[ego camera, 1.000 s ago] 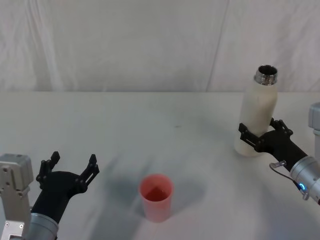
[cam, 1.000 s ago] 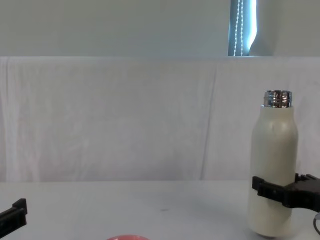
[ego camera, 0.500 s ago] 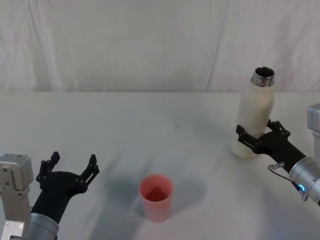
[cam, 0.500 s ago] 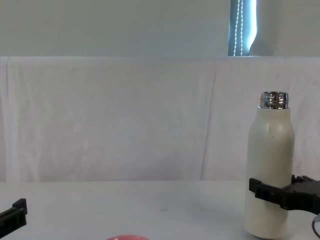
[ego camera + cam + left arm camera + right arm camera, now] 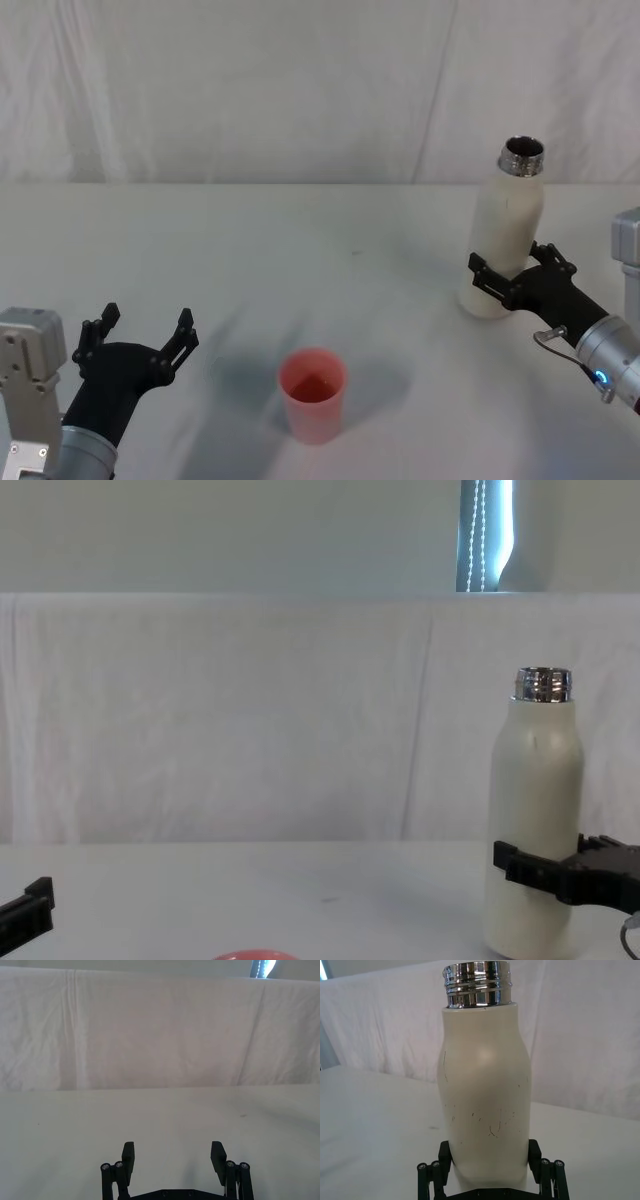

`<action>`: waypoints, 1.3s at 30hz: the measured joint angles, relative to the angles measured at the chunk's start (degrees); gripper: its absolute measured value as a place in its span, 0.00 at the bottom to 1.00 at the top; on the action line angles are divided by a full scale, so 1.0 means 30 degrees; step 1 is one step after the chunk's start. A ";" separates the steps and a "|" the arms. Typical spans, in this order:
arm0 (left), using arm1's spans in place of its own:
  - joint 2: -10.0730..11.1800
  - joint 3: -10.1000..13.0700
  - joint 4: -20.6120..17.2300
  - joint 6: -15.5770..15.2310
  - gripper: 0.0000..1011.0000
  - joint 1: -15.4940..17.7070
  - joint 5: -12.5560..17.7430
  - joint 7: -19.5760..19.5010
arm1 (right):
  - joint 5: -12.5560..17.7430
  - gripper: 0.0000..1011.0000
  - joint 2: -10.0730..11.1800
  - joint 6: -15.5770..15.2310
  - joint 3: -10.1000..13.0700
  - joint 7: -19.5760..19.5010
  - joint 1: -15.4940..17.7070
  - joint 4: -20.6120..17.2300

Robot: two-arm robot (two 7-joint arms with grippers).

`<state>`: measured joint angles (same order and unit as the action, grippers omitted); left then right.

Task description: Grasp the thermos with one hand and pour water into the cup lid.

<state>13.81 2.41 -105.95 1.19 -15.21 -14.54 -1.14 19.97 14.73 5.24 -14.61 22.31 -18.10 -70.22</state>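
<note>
The right gripper [image 5: 510, 283] is clamped around the lower body of the thermos [image 5: 503, 232], one finger on each side, at the right side of the white table [image 5: 300, 250]; the bottle stands roughly upright with its steel neck uncapped. The cup lid [image 5: 313, 393] sits near the front middle of the table, well apart from the bottle. The left gripper [image 5: 140, 340] rests low at the front left with its fingers spread wide and nothing between them.

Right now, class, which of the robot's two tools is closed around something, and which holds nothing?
The right tool grips the cream thermos low on its body. The left tool is open over the table, left of the pink cup lid.
</note>
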 joint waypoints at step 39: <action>0.0000 0.0000 0.0001 -0.0001 0.99 0.0000 0.0000 0.0000 | -0.0011 0.94 0.0061 -0.0219 -0.0303 -0.0195 -0.0076 0.0113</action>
<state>13.81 2.41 -105.95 1.19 -15.21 -14.54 -1.14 19.93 14.91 4.58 -15.51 21.72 -18.33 -69.88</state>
